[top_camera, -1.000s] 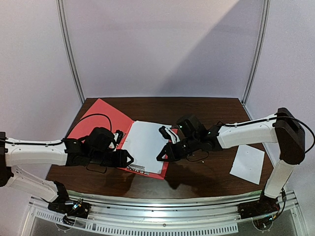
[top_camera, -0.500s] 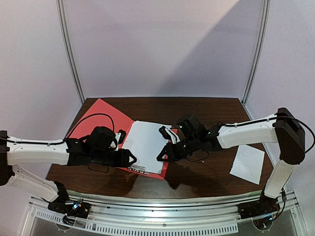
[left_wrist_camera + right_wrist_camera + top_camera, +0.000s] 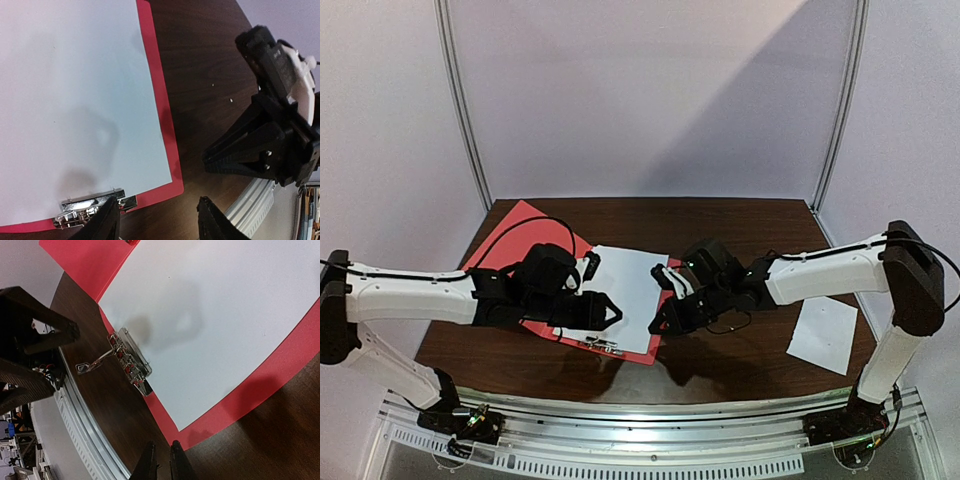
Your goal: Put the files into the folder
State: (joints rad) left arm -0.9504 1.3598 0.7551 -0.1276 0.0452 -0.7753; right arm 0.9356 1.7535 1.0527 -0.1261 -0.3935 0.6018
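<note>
On the table (image 3: 740,225): the red folder (image 3: 515,245) lies open, the large sheet (image 3: 620,290) on its right half; the small sheet (image 3: 823,335) lies well apart, by the right arm.
Left arm: stretched low across the folder; left pincer (image 3: 608,313) over its near edge, fingers apart, holding nothing.
Right arm: elbow bent, reaching leftward; right pincer (image 3: 658,325) tilted down over bare table just beside the folder's right edge, fingers nearly together, empty.
Left wrist view: metal clip (image 3: 92,210) at the sheet's near edge, just ahead of the fingers.
Right wrist view: the clip's wire lever (image 3: 92,365) reaches past the folder's edge.
</note>
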